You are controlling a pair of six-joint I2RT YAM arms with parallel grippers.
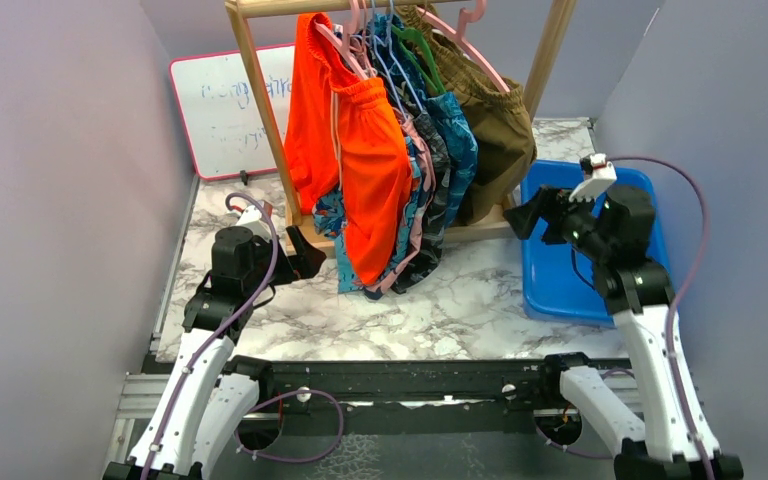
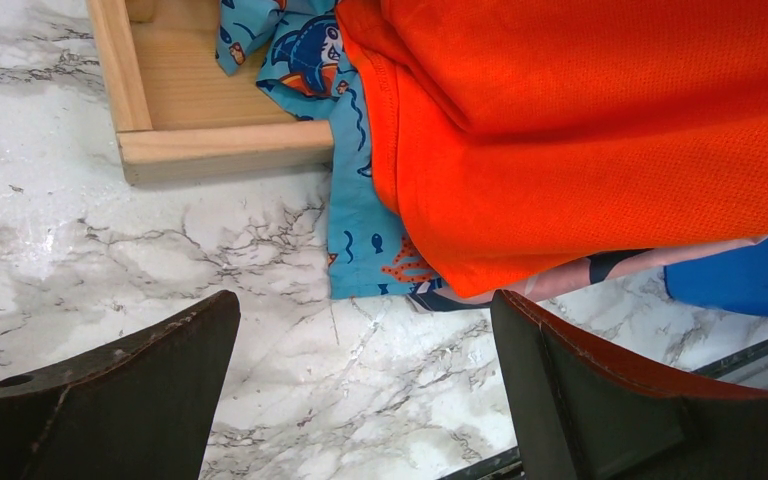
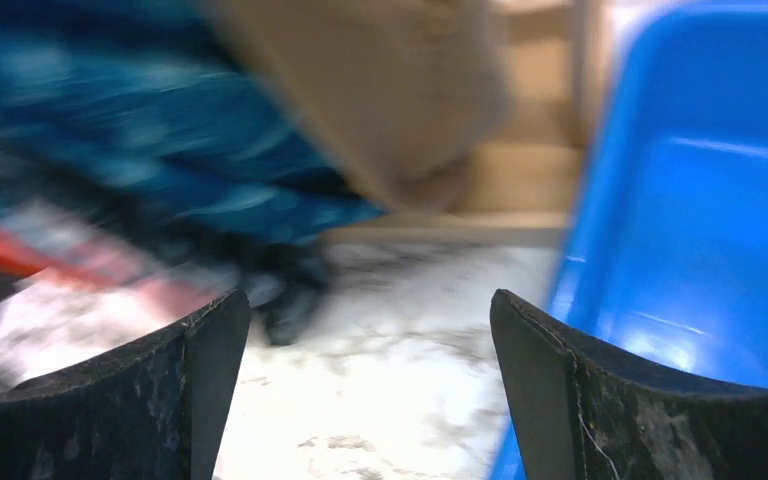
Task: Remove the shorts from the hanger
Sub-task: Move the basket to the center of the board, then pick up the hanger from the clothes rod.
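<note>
Because orange shorts [image 1: 370, 170] overlap, cartoon-print shorts [image 2: 360, 230] show partly.

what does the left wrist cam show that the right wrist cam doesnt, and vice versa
Left wrist only: the blue cartoon-print shorts, sharp, under the hem of the orange shorts. Right wrist only: the brown shorts and teal-blue patterned shorts, blurred, and the inside of the blue bin. Both: the marble table, the wooden rack base, part of the bin, and open jaws in front, left gripper and right gripper.
</note>
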